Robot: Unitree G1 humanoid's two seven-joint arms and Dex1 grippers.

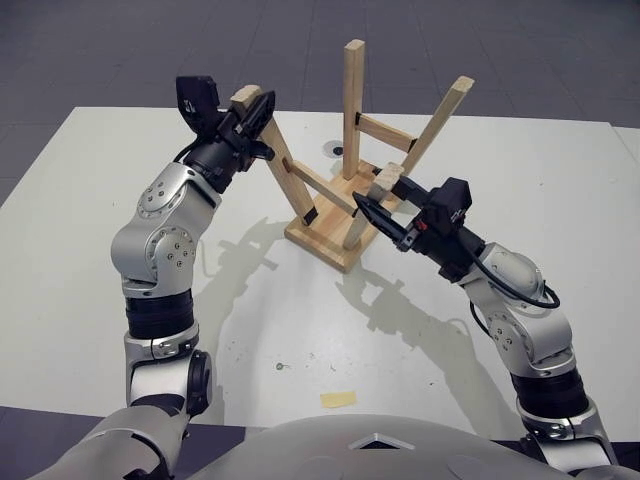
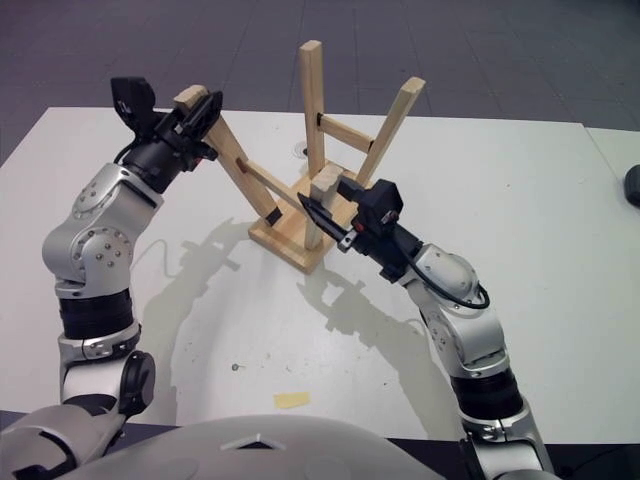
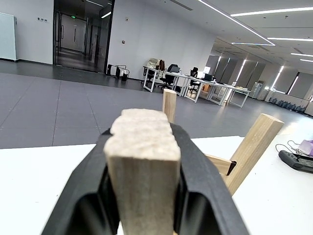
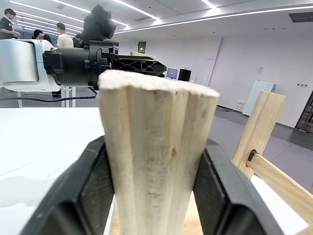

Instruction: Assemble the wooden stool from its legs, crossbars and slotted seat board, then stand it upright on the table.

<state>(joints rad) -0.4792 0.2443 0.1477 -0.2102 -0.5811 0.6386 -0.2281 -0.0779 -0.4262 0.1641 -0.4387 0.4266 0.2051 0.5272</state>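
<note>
— Any writing to read?
— A yellow slip (image 1: 338, 398) lies on the white table (image 1: 90, 200), at 6 o'clock from the stool (image 1: 350, 170); whether it bears print is too small to tell.
— And the stool?
— Upside down mid-table, seat board (image 1: 322, 240) flat on the top, four legs up, crossbars (image 1: 385, 132) between them.
— The arms?
— Left elbow bent, forearm rising; the left gripper (image 1: 257, 108), at 11 o'clock from the seat board, pinches the tip of the left leg (image 1: 288, 165). Right forearm slants up toward the stool; the right gripper (image 1: 377, 212), at 2 o'clock, clamps the near right leg (image 4: 156, 147) at its end.
</note>
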